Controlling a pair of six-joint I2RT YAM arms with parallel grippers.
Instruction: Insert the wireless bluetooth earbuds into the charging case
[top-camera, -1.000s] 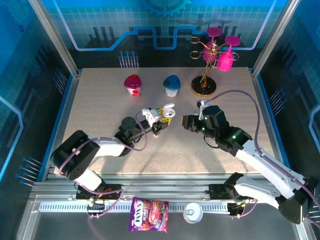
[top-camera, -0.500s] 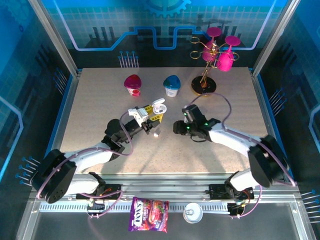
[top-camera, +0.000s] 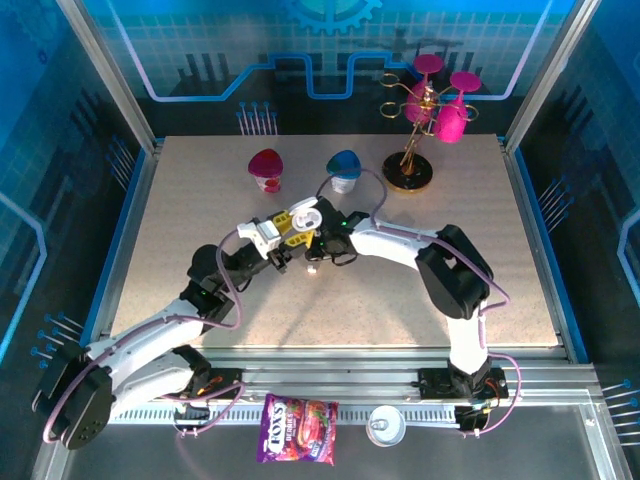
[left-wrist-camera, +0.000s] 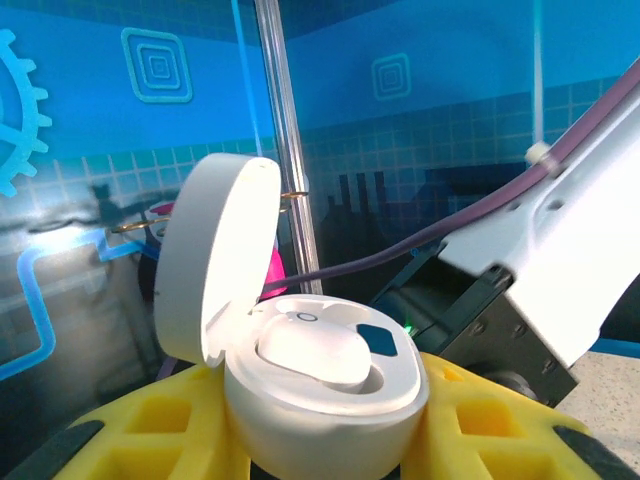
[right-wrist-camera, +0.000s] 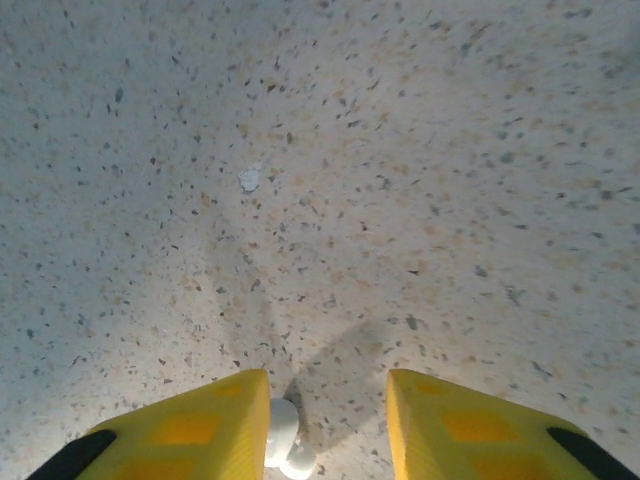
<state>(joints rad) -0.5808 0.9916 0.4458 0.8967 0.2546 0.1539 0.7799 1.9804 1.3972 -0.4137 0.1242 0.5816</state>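
The right end effector (right-wrist-camera: 325, 400) had its yellow jaws narrowed but apart, pointing down at the desk (right-wrist-camera: 420, 200). One earbud (right-wrist-camera: 283, 442) lay on the desk below the fingers and was not yet pinched. Within the last second that arm had swung across from the right side to sit just beside the left end effector (left-wrist-camera: 320, 435). The left one stayed clamped on the open charging case (left-wrist-camera: 320, 385), its lid (left-wrist-camera: 215, 260) tipped back. The pick-up therefore looked imminent, and the carry to the case would be short. Well behind both end effectors, by the arm bases, a purple sweet packet (top-camera: 297, 428) bore writing that seemed to read "FOX'S".
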